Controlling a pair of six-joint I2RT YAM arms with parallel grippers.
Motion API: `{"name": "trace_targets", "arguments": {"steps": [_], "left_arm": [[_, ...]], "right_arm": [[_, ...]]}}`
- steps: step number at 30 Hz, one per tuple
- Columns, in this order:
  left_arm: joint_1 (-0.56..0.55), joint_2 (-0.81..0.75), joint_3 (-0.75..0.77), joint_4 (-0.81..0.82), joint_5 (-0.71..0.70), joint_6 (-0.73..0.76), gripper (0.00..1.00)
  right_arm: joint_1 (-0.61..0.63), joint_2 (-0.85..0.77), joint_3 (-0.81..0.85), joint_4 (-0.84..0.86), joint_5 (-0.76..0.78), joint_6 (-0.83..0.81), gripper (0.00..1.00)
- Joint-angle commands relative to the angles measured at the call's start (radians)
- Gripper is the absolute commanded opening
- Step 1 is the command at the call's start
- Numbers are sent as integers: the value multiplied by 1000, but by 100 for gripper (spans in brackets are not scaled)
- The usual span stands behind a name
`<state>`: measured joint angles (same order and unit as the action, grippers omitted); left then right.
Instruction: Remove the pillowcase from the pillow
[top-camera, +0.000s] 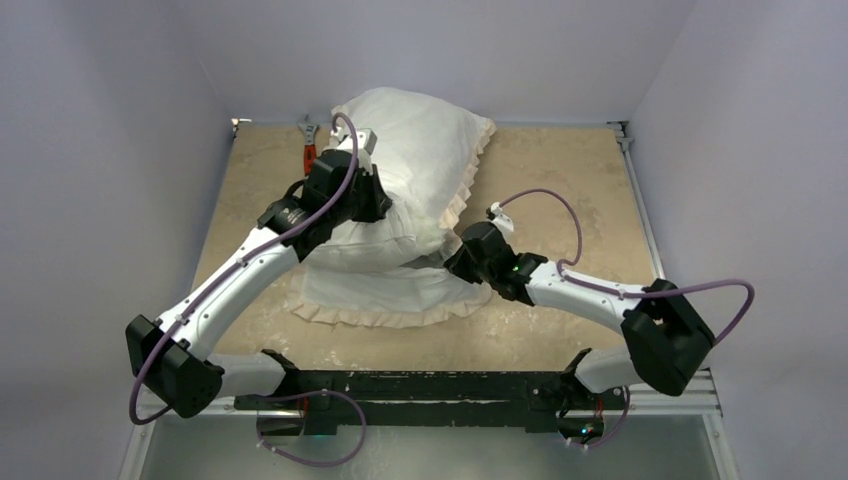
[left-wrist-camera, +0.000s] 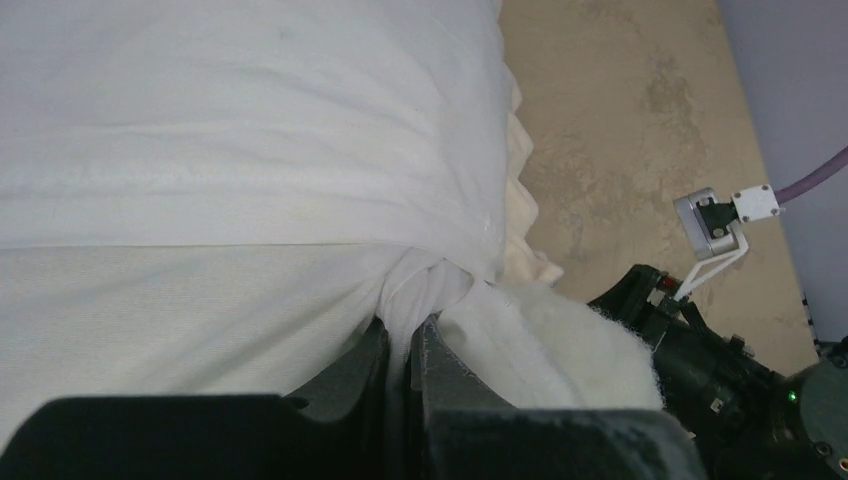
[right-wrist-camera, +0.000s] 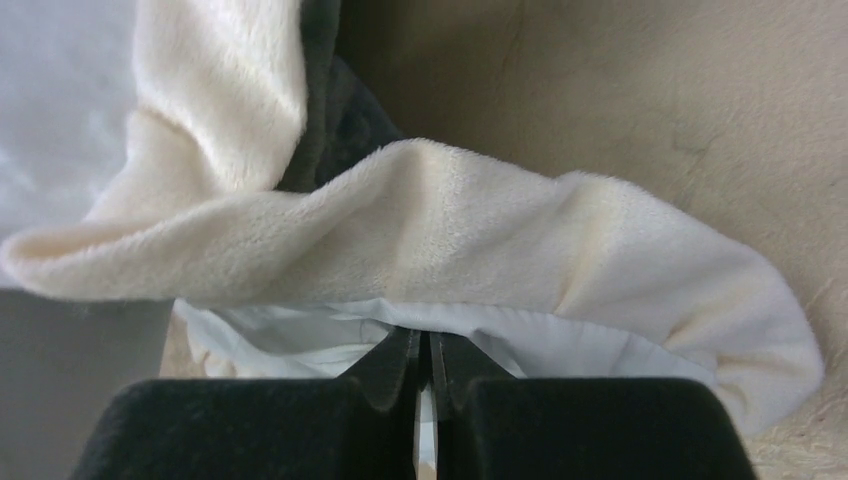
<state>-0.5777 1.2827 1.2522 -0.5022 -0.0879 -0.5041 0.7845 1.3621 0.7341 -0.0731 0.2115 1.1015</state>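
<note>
The pillowcase (top-camera: 420, 150) is a bulging white mound at the back middle of the table, with a cream frill (top-camera: 465, 195) down its right side and a flat frilled flap (top-camera: 385, 295) lying in front. The pillow fills it from inside; I cannot pick out its own surface. My left gripper (top-camera: 383, 205) is raised against the mound's front and shut on a gathered bunch of white pillowcase fabric (left-wrist-camera: 425, 280). My right gripper (top-camera: 455, 258) is low at the right and shut on the white pillowcase edge (right-wrist-camera: 560, 340) under the cream plush frill (right-wrist-camera: 450, 230). Dark grey plush (right-wrist-camera: 340, 110) shows behind it.
An orange-handled wrench (top-camera: 308, 150) stands at the back left edge of the beige tabletop (top-camera: 570, 180). Pale walls close in the back and both sides. My right arm's wrist and camera (left-wrist-camera: 715, 225) sit close beside my left gripper.
</note>
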Motion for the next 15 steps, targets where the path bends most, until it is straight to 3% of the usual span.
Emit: {"name": "trace_targets", "arguments": {"steps": [1,6,15], "left_arm": [[19,-89,-28,91,71,-9,0],[-4,-144,-122,125,216,-22,0],[-258,-159,-286,171,182,-58,0]], "right_arm": [[-11,52,48,-146,177,70,9],[-62,102,56,-97,130,34,10],[-125,41,100,-89,128,-31,10]]}}
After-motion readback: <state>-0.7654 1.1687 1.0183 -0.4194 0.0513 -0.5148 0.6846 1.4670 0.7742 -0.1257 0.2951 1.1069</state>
